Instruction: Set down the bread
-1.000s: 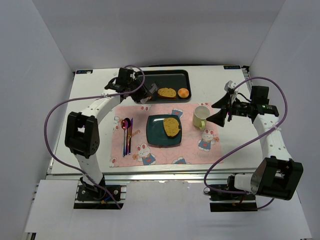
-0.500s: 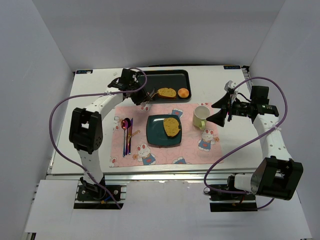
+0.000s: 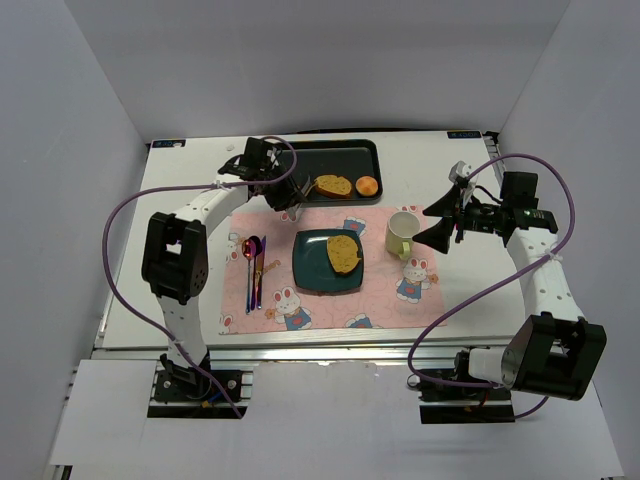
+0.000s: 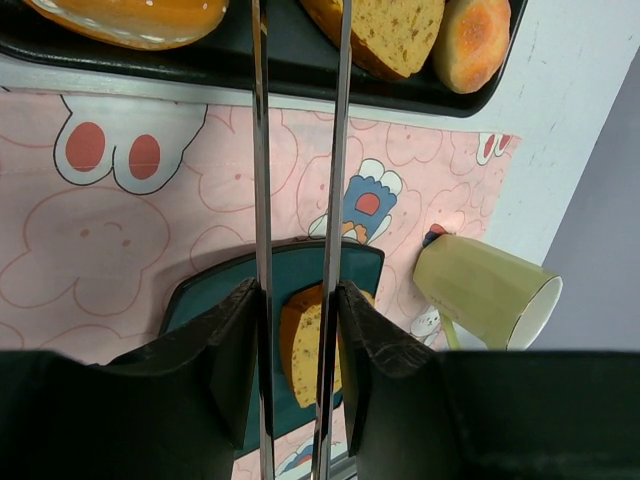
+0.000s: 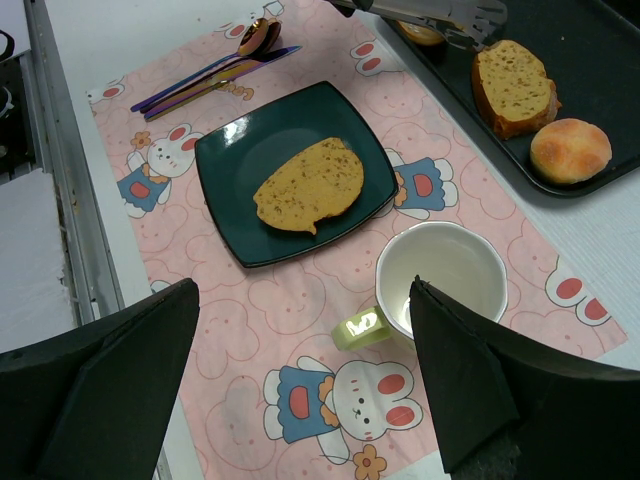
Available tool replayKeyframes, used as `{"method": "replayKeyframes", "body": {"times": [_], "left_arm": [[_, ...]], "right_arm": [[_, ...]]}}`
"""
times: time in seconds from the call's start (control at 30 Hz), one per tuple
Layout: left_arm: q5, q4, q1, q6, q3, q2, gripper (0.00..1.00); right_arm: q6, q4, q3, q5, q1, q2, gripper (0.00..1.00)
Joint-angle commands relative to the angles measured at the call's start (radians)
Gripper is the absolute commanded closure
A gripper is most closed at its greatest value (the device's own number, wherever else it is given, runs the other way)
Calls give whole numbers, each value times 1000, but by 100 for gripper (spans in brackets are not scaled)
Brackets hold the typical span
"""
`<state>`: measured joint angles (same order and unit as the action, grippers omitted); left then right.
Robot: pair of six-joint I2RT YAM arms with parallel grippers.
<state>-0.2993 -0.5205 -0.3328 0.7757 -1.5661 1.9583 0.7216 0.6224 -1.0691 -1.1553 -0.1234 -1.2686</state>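
Observation:
One toasted bread slice (image 3: 343,252) lies on the dark green square plate (image 3: 305,275); it also shows in the right wrist view (image 5: 310,185). The second slice (image 3: 334,185) lies in the black tray (image 3: 345,155) next to a round bun (image 3: 368,185). My left gripper (image 3: 285,190) is shut on metal tongs (image 4: 259,150). The blades stand apart and hold nothing. Their tips (image 5: 440,15) are over the tray's left part, by another bun (image 4: 130,15) and left of the slice (image 4: 395,30). My right gripper (image 5: 305,400) is open and empty, right of the mug.
A pale green mug (image 3: 401,233) stands right of the plate on the pink bunny placemat (image 3: 300,310). A spoon and other cutlery (image 3: 254,265) lie left of the plate. White walls close in the table on three sides.
My left arm has come down a little, with the tongs staying at the tray's left part. The right arm and both bread slices have not moved.

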Motion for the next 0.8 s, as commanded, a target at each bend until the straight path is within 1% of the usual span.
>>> {"method": "replayKeyframes", "body": {"times": [0.0,0.43,0.77], "left_arm": [[-17,28,3,0,-32,-41,55],[-27,54,3,10,-3,-67,55],[-46,37,3,-4,-2,-50,53]], "right_arm": [[4,-21,1,-23,-4,6,11],[6,-20,1,-26,-4,6,10],[4,-20,3,-27,-4,5,11]]}}
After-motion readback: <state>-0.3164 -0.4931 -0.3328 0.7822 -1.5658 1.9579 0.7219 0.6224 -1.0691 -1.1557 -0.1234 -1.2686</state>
